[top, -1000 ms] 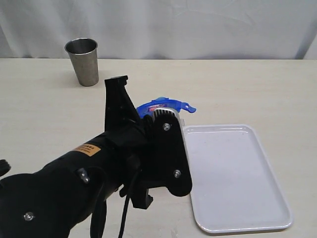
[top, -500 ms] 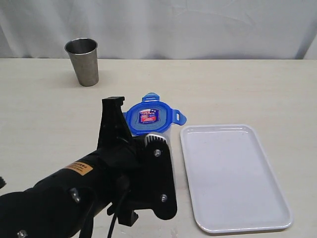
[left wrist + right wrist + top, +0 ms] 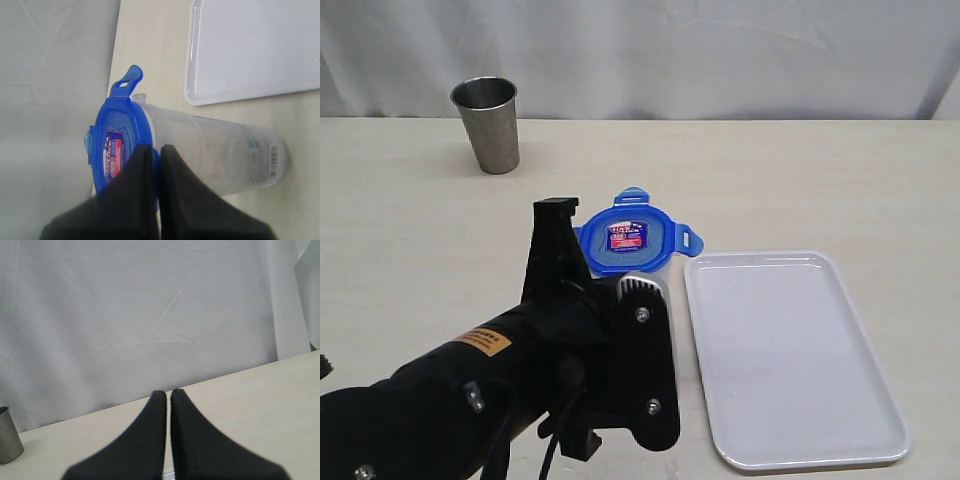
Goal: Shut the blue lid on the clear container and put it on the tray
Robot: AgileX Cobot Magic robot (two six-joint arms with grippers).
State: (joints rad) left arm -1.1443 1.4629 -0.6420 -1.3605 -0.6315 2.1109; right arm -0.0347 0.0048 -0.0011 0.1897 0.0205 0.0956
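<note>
Left gripper (image 3: 152, 148), jaws drawn together, tips at the rim of the small bright-blue, rounded-square plastic lid (image 3: 117, 150). The lid sits on the tall translucent plastic container (image 3: 220, 155), which stands upright on the pale matte table (image 3: 820, 180) just beside the flat white rectangular tray (image 3: 790, 360); the right gripper (image 3: 168, 392), likewise closed and empty, hangs in the air. The step in hand is judged to be seating the lid: press straight down over the container's axis so the narrow, light canister does not tip, then fold down the smooth hinged flaps, two of which splay outward.
</note>
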